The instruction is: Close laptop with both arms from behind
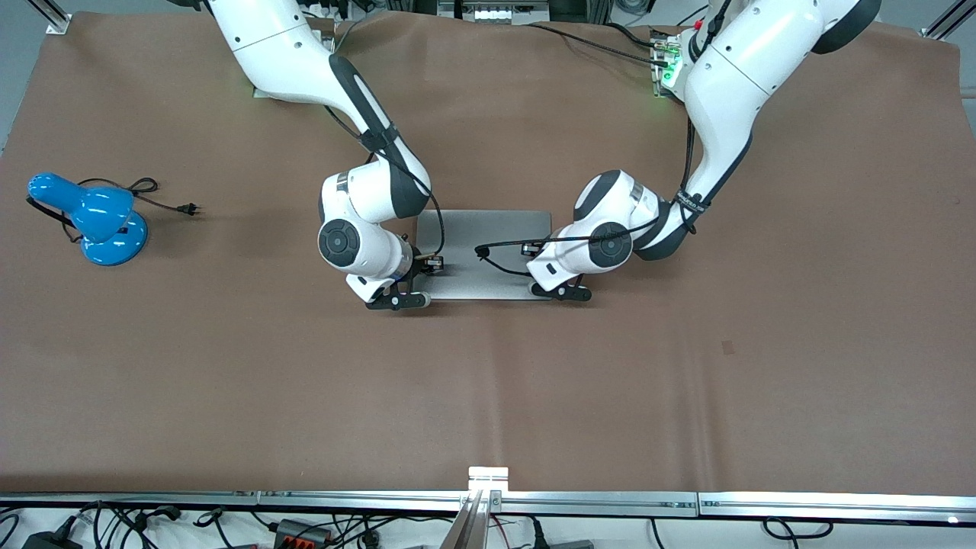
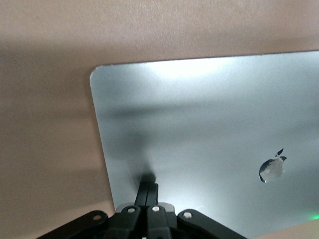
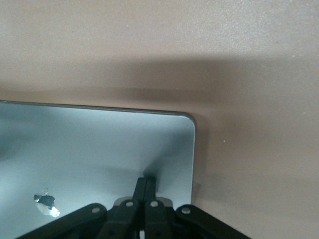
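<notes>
Bright overhead light, glare on laptop [image 2: 199, 124] lid

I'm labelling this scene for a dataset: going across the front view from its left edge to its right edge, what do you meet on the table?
Blue desk lamp → right gripper → laptop, lid down → left gripper.

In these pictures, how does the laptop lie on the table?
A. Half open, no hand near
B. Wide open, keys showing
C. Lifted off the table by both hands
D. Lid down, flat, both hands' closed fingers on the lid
D: the laptop lies flat, only its grey lid showing, with the left hand and the right hand pressing closed fingers on it.
</notes>
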{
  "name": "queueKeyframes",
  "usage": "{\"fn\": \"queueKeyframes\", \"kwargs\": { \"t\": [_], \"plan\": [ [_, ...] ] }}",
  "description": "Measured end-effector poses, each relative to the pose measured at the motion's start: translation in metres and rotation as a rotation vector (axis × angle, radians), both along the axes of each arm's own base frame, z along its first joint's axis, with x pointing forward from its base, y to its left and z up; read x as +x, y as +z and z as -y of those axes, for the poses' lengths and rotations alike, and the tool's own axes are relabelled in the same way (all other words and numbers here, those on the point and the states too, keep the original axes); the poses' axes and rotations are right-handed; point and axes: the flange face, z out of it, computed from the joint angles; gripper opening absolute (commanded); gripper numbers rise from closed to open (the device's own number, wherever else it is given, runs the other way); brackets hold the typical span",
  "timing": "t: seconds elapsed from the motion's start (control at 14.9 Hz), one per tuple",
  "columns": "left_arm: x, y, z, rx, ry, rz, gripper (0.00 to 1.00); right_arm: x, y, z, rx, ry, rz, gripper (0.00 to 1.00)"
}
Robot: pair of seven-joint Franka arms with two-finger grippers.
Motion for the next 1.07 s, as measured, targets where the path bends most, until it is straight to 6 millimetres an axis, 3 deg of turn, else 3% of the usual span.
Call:
{"fn": "queueKeyframes", "kwargs": {
  "t": [0.13, 0.2, 0.34, 0.47, 0.54, 0.6, 0.74, 0.87, 1.01, 1.07],
  "plan": [
    [0.009, 0.016, -0.009, 0.031, -0.012, 0.000, 0.01, 0.000, 0.000, 0.000, 0.000, 0.001, 0.001, 0.00],
    [0.015, 0.036, -0.015, 0.051, -0.017, -0.001, 0.02, 0.000, 0.001, 0.000, -0.001, 0.002, 0.002, 0.00],
    [0.027, 0.094, -0.038, 0.092, -0.014, 0.003, 0.06, 0.003, 0.004, 0.000, -0.010, 0.013, 0.018, 0.00],
    [0.040, 0.152, -0.081, 0.124, -0.030, -0.005, 0.26, 0.016, 0.021, 0.007, -0.021, 0.018, 0.053, 0.00],
    [0.045, 0.178, -0.108, 0.135, -0.049, -0.018, 0.52, 0.025, 0.041, 0.016, -0.035, 0.025, 0.067, 0.00],
    [0.050, 0.203, -0.135, 0.147, -0.060, -0.036, 1.00, 0.035, 0.070, 0.028, -0.054, 0.036, 0.083, 0.00],
    [0.060, 0.247, -0.192, 0.160, -0.062, -0.059, 1.00, 0.052, 0.143, 0.060, -0.096, 0.053, 0.106, 0.00],
    [0.073, 0.288, -0.261, 0.161, -0.059, -0.010, 1.00, 0.060, 0.214, 0.101, -0.143, 0.051, 0.103, 0.00],
    [0.076, 0.318, -0.335, 0.156, -0.090, 0.047, 1.00, 0.063, 0.266, 0.142, -0.192, 0.066, 0.084, 0.00],
    [0.072, 0.330, -0.362, 0.156, -0.096, 0.062, 1.00, 0.065, 0.284, 0.161, -0.204, 0.082, 0.073, 0.00]
  ]
}}
